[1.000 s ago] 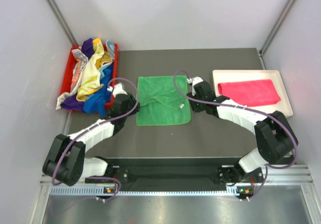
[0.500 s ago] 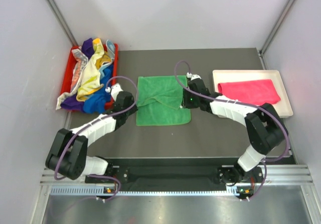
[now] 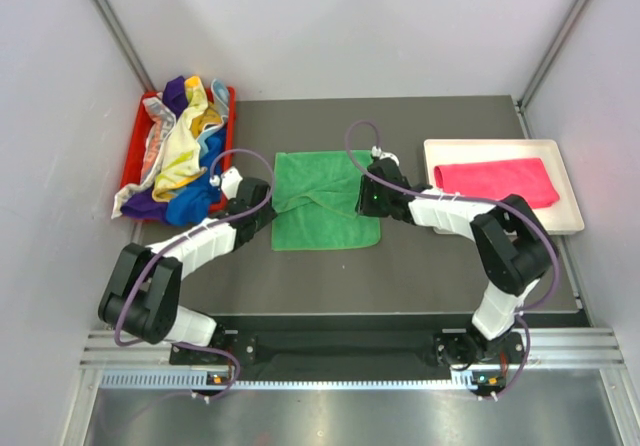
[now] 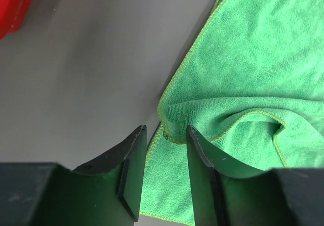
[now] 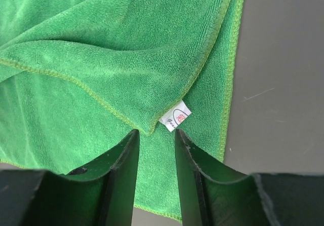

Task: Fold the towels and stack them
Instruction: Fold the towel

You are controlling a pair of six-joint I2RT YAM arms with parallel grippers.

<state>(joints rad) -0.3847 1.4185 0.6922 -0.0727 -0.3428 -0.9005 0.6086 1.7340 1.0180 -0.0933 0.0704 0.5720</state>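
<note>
On the grey desk (image 3: 450, 266), a rumpled green cloth towel (image 3: 325, 206) is flanked by left tool (image 4: 166, 132) and right tool (image 5: 155, 133) (both open), likely for corner pinching.

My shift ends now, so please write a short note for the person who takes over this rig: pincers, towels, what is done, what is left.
Left pincer: open, at the left edge of the green towel, over a folded-in corner; nothing held.
Right pincer: open, at the right-side folded corner beside the label; nothing held.
Green towel: mid-table, partly folded, rumpled.
Done: one pink towel lies folded on the tray.
Left: finish the green one, probably stack it on the pink, then work through the pile in the bin.
</note>
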